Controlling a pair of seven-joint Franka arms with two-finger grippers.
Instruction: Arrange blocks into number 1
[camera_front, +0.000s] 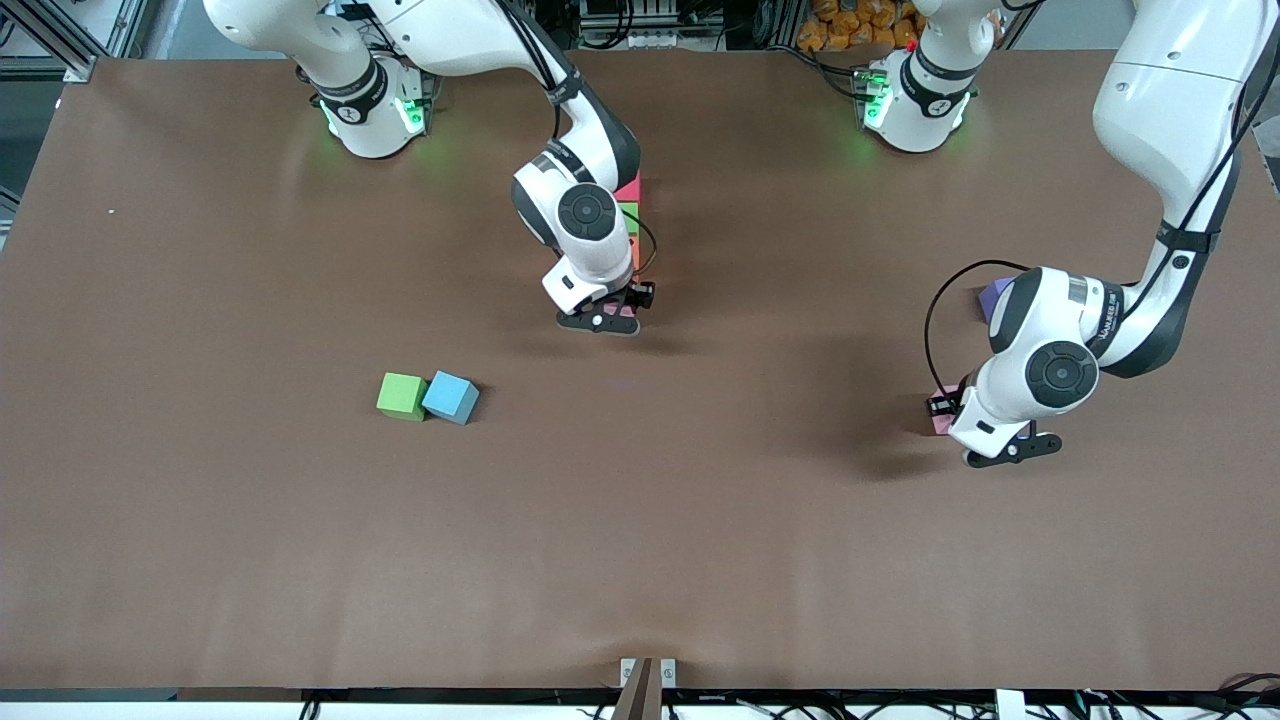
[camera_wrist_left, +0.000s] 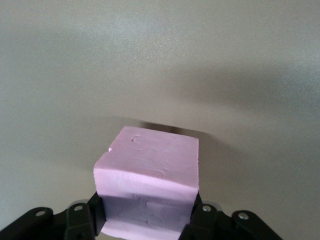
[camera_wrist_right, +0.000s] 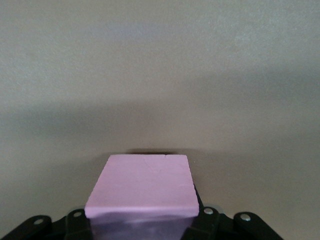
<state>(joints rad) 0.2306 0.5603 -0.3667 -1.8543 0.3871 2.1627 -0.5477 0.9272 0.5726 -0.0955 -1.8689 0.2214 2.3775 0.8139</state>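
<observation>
A brown table (camera_front: 200, 560) is spreading under both arms. One green block (camera_front: 402, 395) is touching one blue block (camera_front: 450, 398). The left gripper (camera_front: 985, 440) is clamping a pink block (camera_wrist_left: 147, 182) (a purple block (camera_front: 996, 296) sits beside its arm). The right gripper (camera_front: 605, 315) is gripping another pink block (camera_wrist_right: 142, 187), ending a partly hidden column of blocks (camera_front: 630, 215).

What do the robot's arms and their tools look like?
Both arms are glossy white with rounded black joint caps and thin black cables looping alongside. Green lights glow at their bases. The right tool and left tool are small, black and two-fingered.
</observation>
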